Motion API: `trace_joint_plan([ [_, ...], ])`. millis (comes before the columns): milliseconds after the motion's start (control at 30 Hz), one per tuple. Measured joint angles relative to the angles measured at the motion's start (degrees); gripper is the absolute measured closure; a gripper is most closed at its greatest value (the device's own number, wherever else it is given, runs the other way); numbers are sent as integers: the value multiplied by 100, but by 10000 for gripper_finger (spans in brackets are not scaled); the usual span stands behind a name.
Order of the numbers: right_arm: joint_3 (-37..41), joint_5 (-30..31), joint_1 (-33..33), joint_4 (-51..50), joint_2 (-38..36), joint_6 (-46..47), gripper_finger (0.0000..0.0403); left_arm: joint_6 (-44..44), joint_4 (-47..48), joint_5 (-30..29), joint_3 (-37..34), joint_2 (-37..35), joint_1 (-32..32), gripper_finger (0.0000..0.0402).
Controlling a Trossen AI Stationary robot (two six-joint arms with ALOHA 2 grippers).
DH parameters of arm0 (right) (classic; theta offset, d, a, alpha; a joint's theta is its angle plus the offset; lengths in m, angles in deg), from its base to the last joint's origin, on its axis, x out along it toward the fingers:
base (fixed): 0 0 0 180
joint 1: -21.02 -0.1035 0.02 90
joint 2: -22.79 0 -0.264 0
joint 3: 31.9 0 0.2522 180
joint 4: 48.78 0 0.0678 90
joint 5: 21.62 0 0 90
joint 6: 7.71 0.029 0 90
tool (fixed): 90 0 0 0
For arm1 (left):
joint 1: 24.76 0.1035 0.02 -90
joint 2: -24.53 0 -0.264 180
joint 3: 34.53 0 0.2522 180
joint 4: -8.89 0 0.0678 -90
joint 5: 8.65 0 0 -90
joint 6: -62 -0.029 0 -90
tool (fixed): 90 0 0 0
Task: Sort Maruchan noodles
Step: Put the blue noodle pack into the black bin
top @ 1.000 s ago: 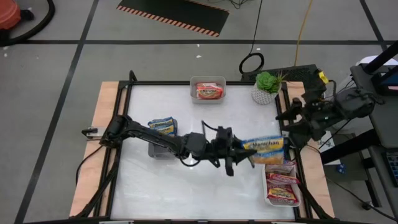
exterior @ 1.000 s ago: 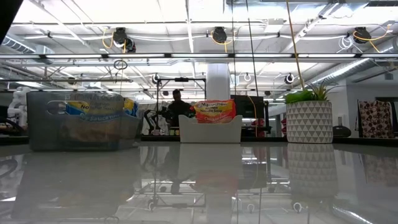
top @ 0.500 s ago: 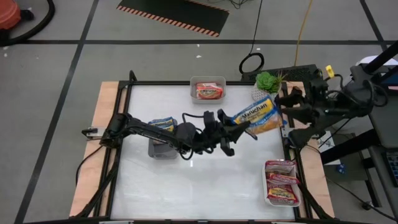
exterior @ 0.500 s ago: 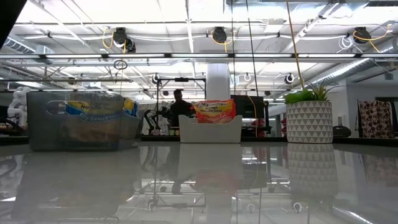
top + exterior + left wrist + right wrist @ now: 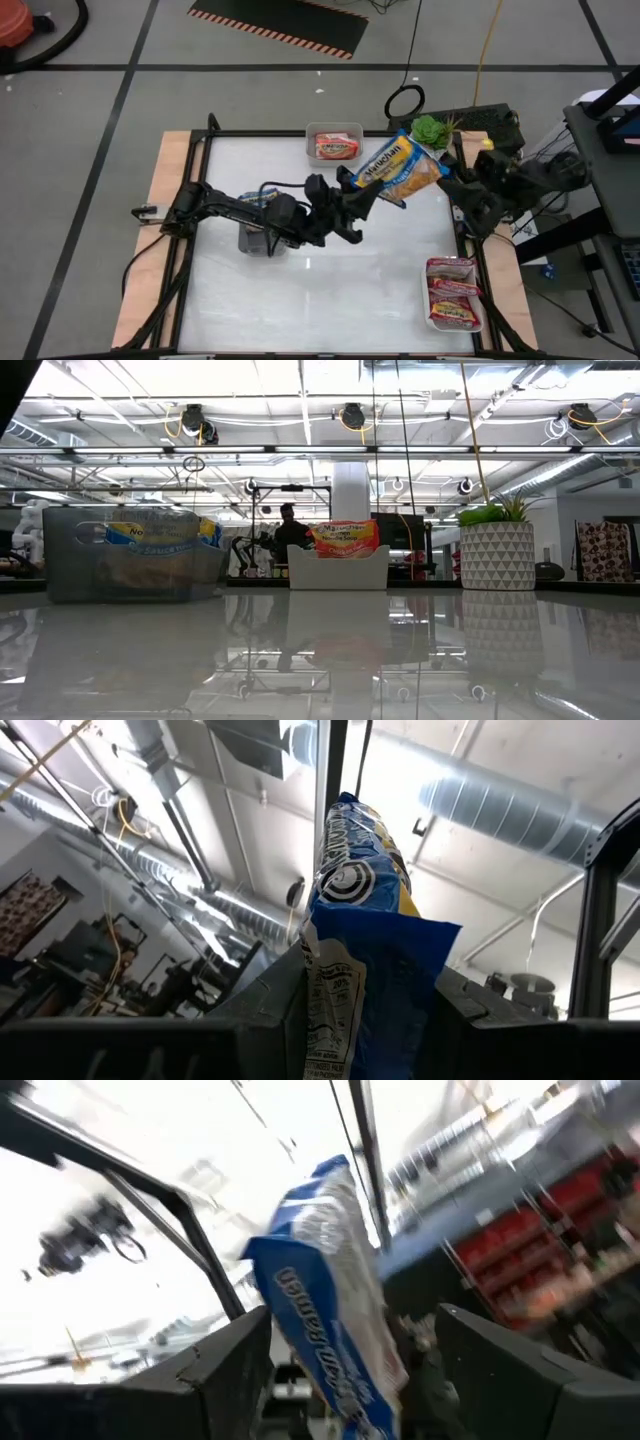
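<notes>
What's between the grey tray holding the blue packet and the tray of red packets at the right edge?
High view: bare white tabletop runs from the grey tray to the tray of red packets. The left arm hangs above that stretch, nearer the grey tray.

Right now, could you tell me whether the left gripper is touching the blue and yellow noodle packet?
Touching: in the left wrist view the left gripper has its dark fingers pressed against both sides of the blue and yellow noodle packet.
</notes>
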Motion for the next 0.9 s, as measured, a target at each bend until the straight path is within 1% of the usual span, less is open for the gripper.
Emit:
trace_joint_plan([
  [100,546,-19,0,1362,191,-326,128,29,38,-2,-3,9,2,279],
  [200,859,-49,-2,2176,414,-594,128,41,59,-2,-4,9,-3,279],
  [333,907,-63,-2,2474,665,-855,128,-13,102,-48,-4,9,-2,279],
  [433,905,-25,-2,2711,832,-1227,128,-221,195,-172,-4,9,12,279],
  [600,905,669,0,2885,940,-1893,128,-461,536,-254,-4,9,24,279],
  [733,901,734,49,2888,938,-2086,130,-411,862,-253,-4,9,24,279],
  [800,901,732,52,2892,938,-2060,138,-410,974,-253,-7,11,24,279],
  [900,901,711,50,2899,938,-2042,167,-408,1036,-257,-7,11,24,279],
])
